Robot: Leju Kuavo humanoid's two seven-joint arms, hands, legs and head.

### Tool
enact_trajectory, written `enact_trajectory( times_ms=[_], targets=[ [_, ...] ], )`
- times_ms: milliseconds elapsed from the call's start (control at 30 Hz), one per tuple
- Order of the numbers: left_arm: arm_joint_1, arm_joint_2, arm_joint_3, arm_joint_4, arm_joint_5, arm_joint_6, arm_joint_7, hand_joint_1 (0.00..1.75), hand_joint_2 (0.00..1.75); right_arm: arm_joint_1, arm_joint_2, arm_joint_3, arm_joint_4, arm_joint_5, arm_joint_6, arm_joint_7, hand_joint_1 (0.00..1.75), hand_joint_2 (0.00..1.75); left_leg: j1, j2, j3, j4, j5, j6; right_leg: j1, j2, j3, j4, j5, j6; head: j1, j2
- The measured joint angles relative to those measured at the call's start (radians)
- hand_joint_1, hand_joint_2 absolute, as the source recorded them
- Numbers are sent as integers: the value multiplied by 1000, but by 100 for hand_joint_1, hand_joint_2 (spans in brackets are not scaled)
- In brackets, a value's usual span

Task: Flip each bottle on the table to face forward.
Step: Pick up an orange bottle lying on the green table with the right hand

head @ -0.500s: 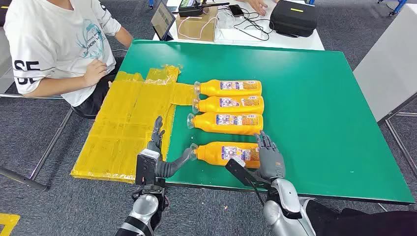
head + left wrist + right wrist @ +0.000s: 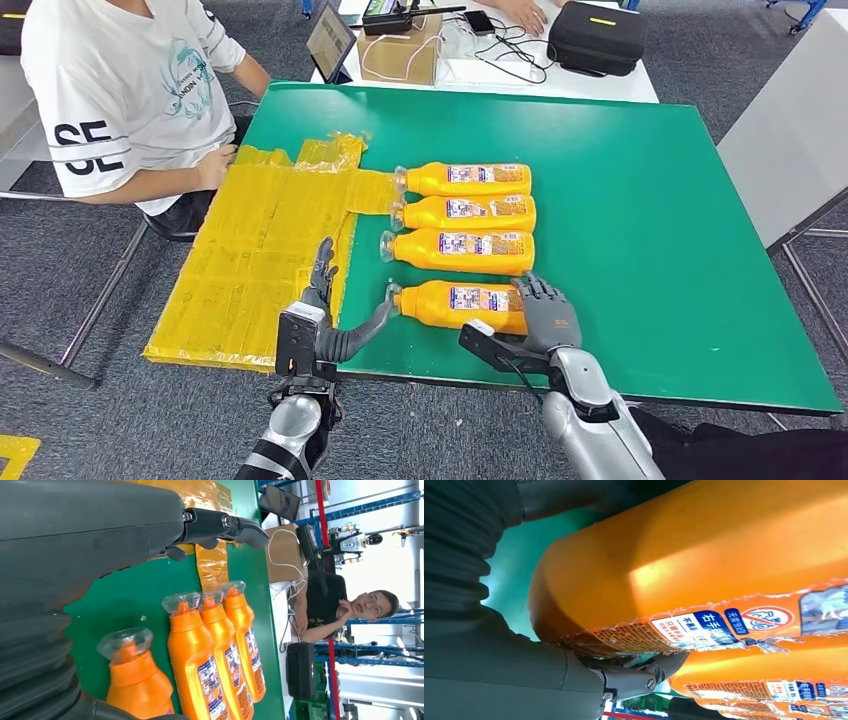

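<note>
Gripping the nearest bottle [image 2: 462, 305] at its base, right hand [image 2: 548, 318]; left hand [image 2: 325, 325] spread, holding nothing.
Green table [image 2: 650, 200], largest; yellow taped sheet [image 2: 262, 260] covers its left part. Four orange bottles lie on their sides in a row near the middle, clear caps toward the sheet, labels up. Nearest bottle sits at the front edge, label with blue panels, Chinese characters and a red prohibition circle; small print unreadable. Left thumb reaches just beside its cap. Person [image 2: 120, 90] sits at left, white shirt lettered "SE".
</note>
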Motion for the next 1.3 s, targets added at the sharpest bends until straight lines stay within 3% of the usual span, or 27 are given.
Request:
enact_trajectory(
  times_ms=[133, 267, 467, 733, 933, 1300],
  targets=[
    [0, 0, 3, 0, 6, -4, 0, 0, 175, -16, -8, 5, 11, -37, 12, -13, 151, 175, 0, 0, 3, 0, 0, 0, 0, 0, 3, 0, 0, 0, 0, 0],
    [-2, 0, 5, 0, -2, 9, -1, 0, 175, -20, -16, 3, 12, -127, 29, -53, 173, 175, 0, 0, 4, 0, 0, 0, 0, 0, 4, 0, 0, 0, 0, 0],
    [-21, 7, 9, 10, -40, 38, -7, 0, 175, -3, -15, -10, -15, -266, 12, -126, 175, 175, 0, 0, 5, 0, 0, 0, 1, 0, 5, 0, 0, 0, 0, 0],
    [-48, 25, 23, 23, -86, 51, -1, 0, 175, 84, 51, -45, -133, -422, -92, -214, 175, 175, 1, 0, 2, 0, 0, 0, 1, 0, 3, 0, 0, 0, 0, 0],
    [-64, 34, 30, 25, -72, -22, 30, 0, 175, 111, 111, -62, -197, -530, -149, -279, 174, 175, 0, 0, 1, 0, 0, 0, 1, 0, 2, 0, 0, 0, 0, 0],
    [-65, 34, -5, 10, -6, -174, 90, 0, 175, 95, 155, -66, -194, -590, -153, -320, 174, 175, 0, 0, 1, 0, 0, 0, 1, 0, 2, 0, 0, 0, 0, 0]
  ],
)
